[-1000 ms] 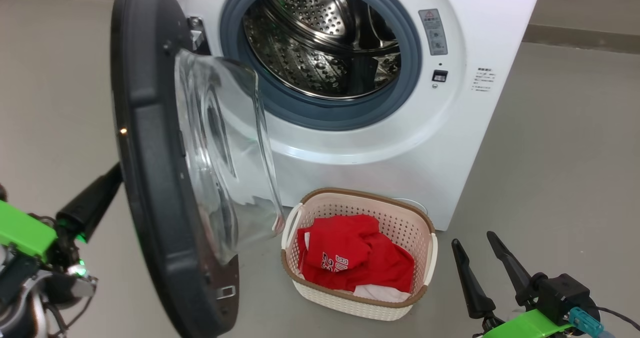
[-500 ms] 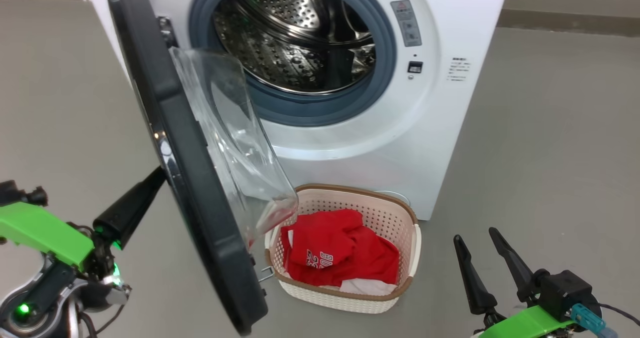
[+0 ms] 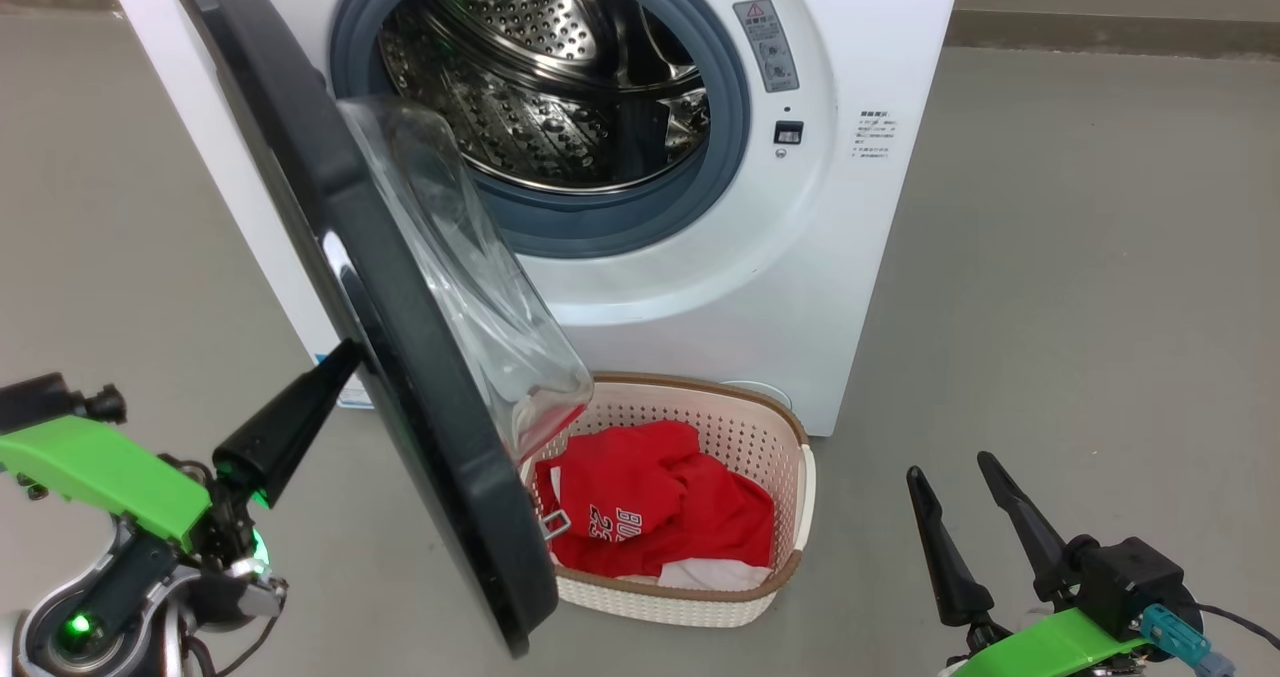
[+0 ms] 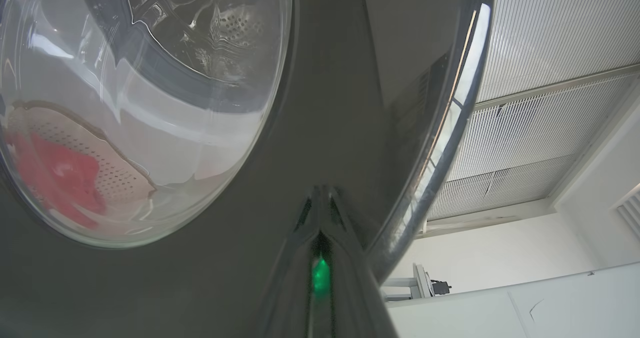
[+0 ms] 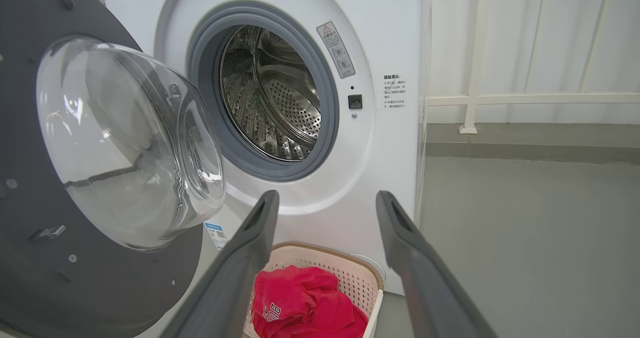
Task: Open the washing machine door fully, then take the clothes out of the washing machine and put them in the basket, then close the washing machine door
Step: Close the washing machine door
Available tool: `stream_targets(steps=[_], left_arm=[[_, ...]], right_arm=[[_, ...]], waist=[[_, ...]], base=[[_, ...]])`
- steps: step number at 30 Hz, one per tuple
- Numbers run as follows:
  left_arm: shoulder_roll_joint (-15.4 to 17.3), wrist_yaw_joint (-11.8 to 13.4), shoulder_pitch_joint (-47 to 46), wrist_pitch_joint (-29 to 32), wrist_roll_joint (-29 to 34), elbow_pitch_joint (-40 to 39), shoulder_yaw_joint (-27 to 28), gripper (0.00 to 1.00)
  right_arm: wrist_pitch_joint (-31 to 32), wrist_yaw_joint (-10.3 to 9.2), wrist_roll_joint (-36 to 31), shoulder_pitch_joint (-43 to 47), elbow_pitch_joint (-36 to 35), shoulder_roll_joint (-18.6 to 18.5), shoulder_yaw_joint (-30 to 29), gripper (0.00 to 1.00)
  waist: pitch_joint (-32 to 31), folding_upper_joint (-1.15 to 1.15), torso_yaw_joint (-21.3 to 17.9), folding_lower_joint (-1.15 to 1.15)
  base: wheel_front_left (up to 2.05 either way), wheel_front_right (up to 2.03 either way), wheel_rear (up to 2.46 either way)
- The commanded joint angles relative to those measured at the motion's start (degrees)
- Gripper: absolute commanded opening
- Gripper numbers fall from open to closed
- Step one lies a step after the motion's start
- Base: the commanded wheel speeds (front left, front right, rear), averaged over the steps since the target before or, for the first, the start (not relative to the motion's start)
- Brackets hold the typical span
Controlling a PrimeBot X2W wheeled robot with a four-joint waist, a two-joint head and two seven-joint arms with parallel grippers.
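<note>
The white washing machine [image 3: 860, 47] stands with its steel drum [image 3: 540, 77] showing bare metal. The washing machine door [image 3: 400, 357] hangs partway open, seen edge-on, its glass bowl [image 3: 480, 287] reaching over the basket's left corner. My left gripper [image 3: 338, 359] is shut, its tip pressed on the door's outer black ring [image 4: 350, 103]. The red clothes [image 3: 650, 517] lie in the cream basket [image 3: 790, 437] on the floor before the machine. At the lower right my right gripper [image 3: 948, 469] is open and holds nothing, well right of the basket; the right wrist view shows the basket [image 5: 367, 270] beyond its tips.
Grey floor [image 3: 1100, 287] stretches to the right of the machine and the basket. A white railing [image 5: 525, 98] and wall stand behind the machine's right side. The door's latch hook [image 3: 553, 525] hangs just over the basket's left rim.
The camera has shifted, moving the machine left in the picture. The door has swung nearer the machine, with my shut left gripper following behind it. The right gripper has stayed put.
</note>
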Motion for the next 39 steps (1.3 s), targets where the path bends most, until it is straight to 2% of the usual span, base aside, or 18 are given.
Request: stream_targets(steps=[1, 3, 4, 5, 6, 7, 11, 12, 13, 16, 19, 24, 27, 34, 39], left_arm=[[0.9, -0.5, -0.6, -0.2, -0.5, -1.4, 1.1, 0.00], [0.9, -0.4, -0.3, -0.6, -0.6, -1.3, 1.2, 0.00], [0.9, -0.4, -0.2, -1.0, -0.3, -1.3, 1.4, 0.07], [0.9, -0.7, 0.0, -1.5, 0.0, -1.4, 1.6, 0.38], [1.0, -1.1, 0.1, -2.0, 0.2, -1.6, 1.9, 0.76], [1.0, -1.5, 0.3, -2.5, 0.5, -1.7, 2.1, 1.00], [1.3, -2.5, 1.1, -4.7, 2.2, -1.8, 2.9, 1.00], [2.5, -4.0, 2.1, -7.0, 5.5, -1.7, 2.8, 1.00], [2.5, -4.0, 2.1, -7.0, 5.5, -1.7, 2.8, 1.00], [3.6, -7.9, 3.6, -12.2, 10.8, -1.3, 2.6, 1.00], [5.6, -12.1, 5.6, -18.3, 18.7, -0.4, 1.1, 1.00], [6.2, -17.8, 8.3, -28.2, 28.1, 1.1, -1.2, 1.00], [6.5, -20.3, 10.3, -35.3, 33.1, 1.3, -2.0, 1.00], [8.7, -22.0, 16.8, -52.8, 48.2, 5.1, -5.0, 1.00], [9.6, -22.2, 19.3, -57.1, 57.2, 8.1, -7.1, 1.00]], right_arm=[[-0.4, 0.36, 0.2, -2.0, -1.1, -0.4, 1.2, 1.00], [-0.4, 0.36, 0.3, -2.0, -1.1, -0.4, 1.1, 1.00], [-0.4, 0.36, 0.3, -2.0, -1.1, -0.4, 1.1, 1.00], [-0.4, 0.36, 0.3, -2.0, -1.1, -0.4, 1.1, 1.00], [-0.4, 0.36, 0.4, -2.0, -1.1, -0.4, 1.1, 1.00], [-0.4, 0.36, 0.4, -2.0, -1.1, -0.4, 1.1, 1.00], [-0.4, 0.36, 0.5, -2.0, -1.1, -0.4, 1.1, 1.00], [-0.4, 0.36, 0.5, -1.9, -1.1, -0.4, 1.1, 1.00], [-0.4, 0.36, 0.5, -1.9, -1.1, -0.4, 1.1, 1.00], [-0.4, 0.36, 0.5, -1.9, -1.0, -0.4, 1.1, 1.00], [-0.4, 0.36, 0.6, -2.0, -0.9, -0.4, 1.2, 1.00], [-0.4, 0.36, 0.8, -1.7, -0.8, -0.4, 1.5, 1.00], [-0.4, 0.36, 1.0, -1.6, -1.0, -0.4, 1.6, 1.00], [-0.4, 0.36, 1.6, -1.4, -1.5, -0.4, 1.5, 1.00], [-0.4, 0.36, 1.9, -1.0, -1.8, -0.4, 0.6, 1.00]], waist=[[-0.1, 0.00, 0.0, 0.00], [-0.2, 0.00, 0.1, 0.00], [-0.2, 0.00, 0.1, 0.00], [-0.2, 0.00, 0.1, 0.00], [-0.2, 0.00, 0.2, 0.00], [-0.2, 0.00, 0.2, 0.00], [-0.2, 0.00, 0.5, 0.00], [-0.2, 0.00, 0.6, 0.00], [-0.2, 0.00, 0.6, 0.00], [-0.2, 0.00, 0.8, 0.00], [-0.4, 0.00, 0.8, 0.00], [-1.0, 0.00, 0.8, 0.00], [-1.3, 0.00, 0.5, 0.00], [-2.2, 0.00, -0.6, 0.00], [-2.4, 0.00, -0.6, 0.00]], base=[[0.00, 0.00, 0.00], [0.00, 0.00, 0.00], [0.00, 0.00, 0.00], [0.00, 0.00, 0.00], [0.00, 0.00, 0.00], [0.00, 0.00, 0.00], [0.00, 0.00, 0.00], [0.00, 0.00, 0.00], [0.00, 0.00, 0.00], [0.00, 0.00, 0.00], [0.00, 0.00, 0.00], [0.00, 0.00, 0.00], [0.00, 0.00, 0.00], [0.00, 0.00, 0.00], [0.00, 0.00, 0.00]])
